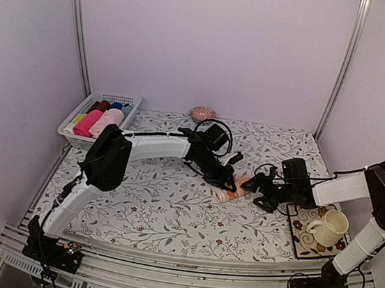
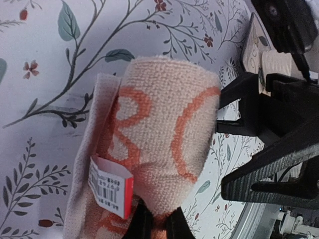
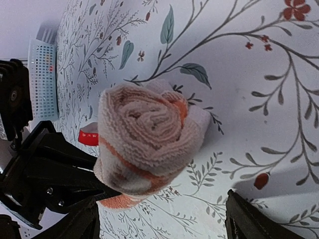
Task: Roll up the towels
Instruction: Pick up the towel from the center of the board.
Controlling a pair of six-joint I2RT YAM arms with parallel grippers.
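Note:
The peach-orange patterned towel [image 1: 231, 193] is a tight roll on the flowered table. In the left wrist view the towel [image 2: 164, 129] shows a barcode tag [image 2: 109, 186] hanging from it. My left gripper [image 1: 230, 183] is shut on the near end of the roll, its fingers [image 2: 155, 221] pinching the cloth. My right gripper [image 1: 257, 192] is open just right of the roll. In the right wrist view the spiral end of the towel [image 3: 144, 134] faces it, ahead of the spread right gripper [image 3: 159, 221] and not touched by it. A light pink roll [image 1: 107, 121] lies in the basket.
A white basket [image 1: 129, 102] at the back left holds several rolled cloths, among them a magenta one [image 1: 87, 122]. A pinkish patterned bundle [image 1: 202, 113] sits at the back wall. A cream mug [image 1: 329, 227] stands on a patterned mat [image 1: 302, 238] at the right.

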